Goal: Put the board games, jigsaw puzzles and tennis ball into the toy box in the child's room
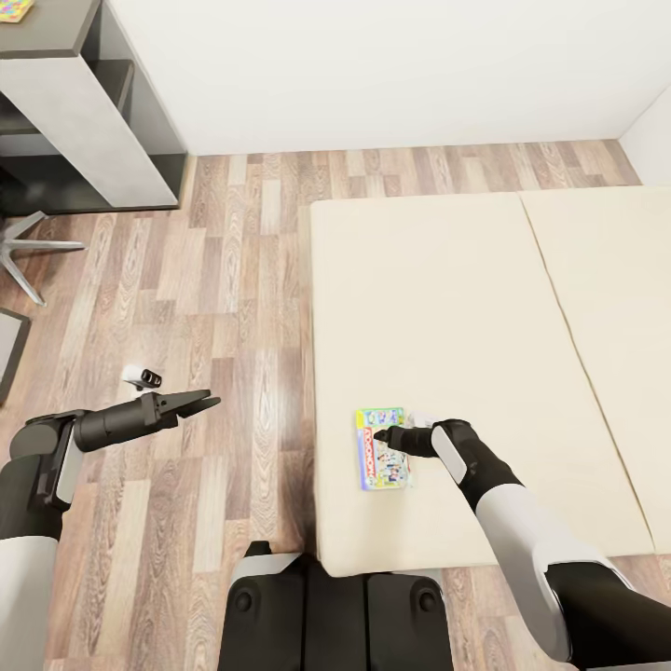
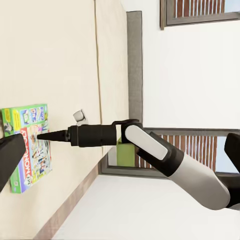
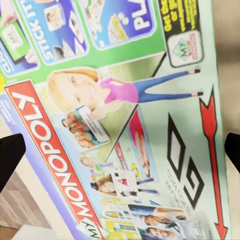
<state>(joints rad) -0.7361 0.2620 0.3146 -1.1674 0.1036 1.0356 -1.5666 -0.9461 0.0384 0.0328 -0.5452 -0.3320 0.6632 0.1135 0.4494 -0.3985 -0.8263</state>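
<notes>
You are standing at the foot of the bed (image 1: 438, 308) in the child's room, and as far as these views show, the collecting is still at an early stage: one board game (image 1: 382, 448) is lifted above the beige mattress near its front left corner, and the table (image 1: 47, 28) sits well apart at the upper left, with a scrap of bright colour at its edge that may be a jigsaw piece. The toy box is not something you can judge from here. Your right gripper (image 1: 384, 436) holds the game with its fingers spread to either side of the lid. Your left gripper (image 1: 207, 403) hangs over the wood floor, parted and empty. On the lid (image 3: 120, 120) you can read "MONOPOLY" in white on a red band, with "MY" beside it, plus "STICK IT" and "PLA" along the top.
</notes>
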